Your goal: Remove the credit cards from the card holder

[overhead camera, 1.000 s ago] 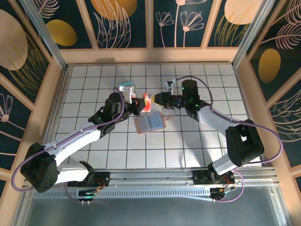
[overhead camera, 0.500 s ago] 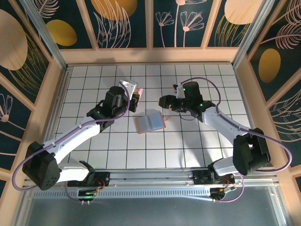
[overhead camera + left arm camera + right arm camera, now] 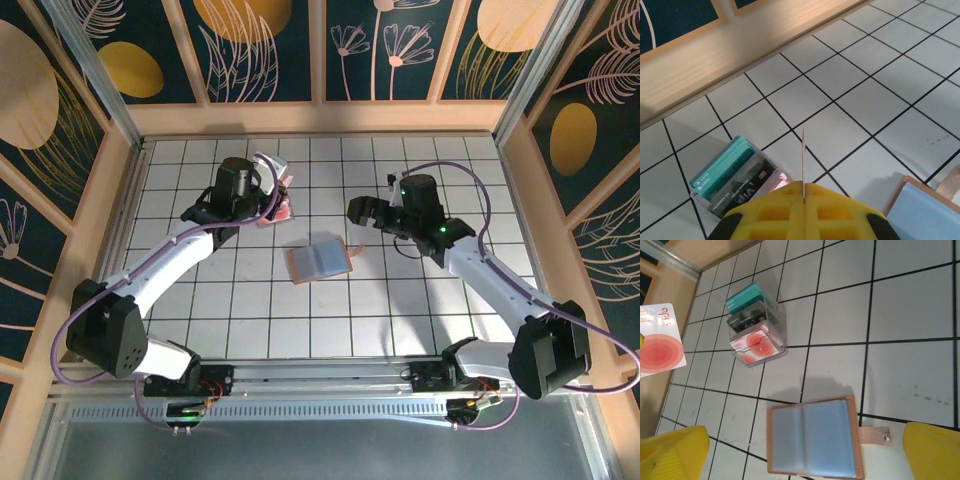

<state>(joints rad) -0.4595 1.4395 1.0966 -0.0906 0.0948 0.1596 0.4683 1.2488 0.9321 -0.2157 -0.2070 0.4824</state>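
Left gripper (image 3: pixel 803 186) pinches a red-and-white plastic card (image 3: pixel 659 337); right gripper (image 3: pixel 356 210) is spread.
Edge-on from the left wrist, face-on from the right; the open tan leather card holder (image 3: pixel 812 438) lies flat near the right gripper.

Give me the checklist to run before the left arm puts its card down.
1. Card gripped by left pincer: ok, clamped edge-on.
2. Card lined up over the box: not ok, it points at the floor beside the box.
3. Free room in the box: cannot tell.
4. Holder emptied: ok, it lies open flat and no card shows in its pockets.
5. Right pincer out of the way: ok, open and off the holder.
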